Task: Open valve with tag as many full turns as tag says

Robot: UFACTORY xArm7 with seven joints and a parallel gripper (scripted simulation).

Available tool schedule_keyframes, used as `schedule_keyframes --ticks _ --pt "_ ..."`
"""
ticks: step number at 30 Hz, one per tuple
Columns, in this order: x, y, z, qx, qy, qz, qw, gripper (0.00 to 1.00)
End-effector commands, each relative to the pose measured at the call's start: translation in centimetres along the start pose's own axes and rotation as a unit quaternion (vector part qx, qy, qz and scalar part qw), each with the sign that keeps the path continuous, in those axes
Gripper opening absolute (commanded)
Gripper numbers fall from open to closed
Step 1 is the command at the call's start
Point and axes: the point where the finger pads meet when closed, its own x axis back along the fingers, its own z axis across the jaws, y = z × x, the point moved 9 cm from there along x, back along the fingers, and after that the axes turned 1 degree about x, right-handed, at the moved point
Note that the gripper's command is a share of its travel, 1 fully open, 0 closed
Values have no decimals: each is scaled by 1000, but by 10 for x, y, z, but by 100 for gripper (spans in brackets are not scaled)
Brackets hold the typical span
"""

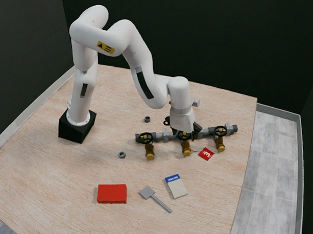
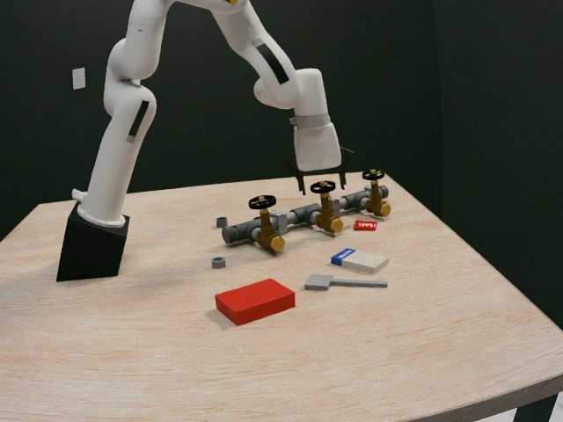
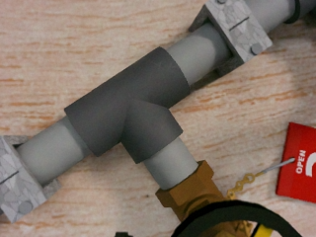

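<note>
A grey pipe [image 1: 161,135] [image 2: 300,212] [image 3: 128,116] lies on the table and carries three brass valves with black handwheels: left [image 1: 145,137] [image 2: 262,201], middle [image 1: 184,135] [image 2: 323,186] and right [image 1: 220,130] [image 2: 373,174]. A red tag [image 1: 206,153] [image 2: 365,225] [image 3: 298,163] reading "OPEN 3" is chained to the middle valve. My gripper [image 1: 183,132] [image 2: 321,182] is open, its fingers spread wide on either side of the middle handwheel, at about its height. The wrist view shows the pipe tee, the middle valve's brass body [image 3: 193,190] and the handwheel's rim [image 3: 222,219] at the bottom edge.
A red block [image 1: 111,193] [image 2: 254,301], a grey paddle-shaped tool [image 1: 153,196] [image 2: 340,282] and a blue-and-white booklet [image 1: 175,186] [image 2: 360,261] lie in front of the pipe. Two grey nuts [image 1: 147,118] [image 1: 121,154] lie to its left. The arm's black base [image 1: 76,124] stands at the left.
</note>
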Motion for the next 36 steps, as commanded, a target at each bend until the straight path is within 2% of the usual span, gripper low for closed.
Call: schedule_keyframes --ticks 1,8,16,18,19,22,24,29,33,35,36 --pt "1 -1 1 -18 2 0 1000 100" --pt "1 -1 1 -154 2 1 988 100" --pt "1 0 2 -371 0 5 929 100" --pt "1 0 2 -371 0 5 929 100" --pt "1 0 2 -441 1 4 897 100" --pt "1 1 2 -494 -3 9 869 100" --pt "1 2 2 -539 -5 12 842 100" --pt "1 3 1 -646 -11 18 763 100" --pt "1 4 1 -723 -16 23 690 100" --pt "1 4 1 -723 -16 23 690 100" --pt "1 5 1 -774 -18 23 632 100"
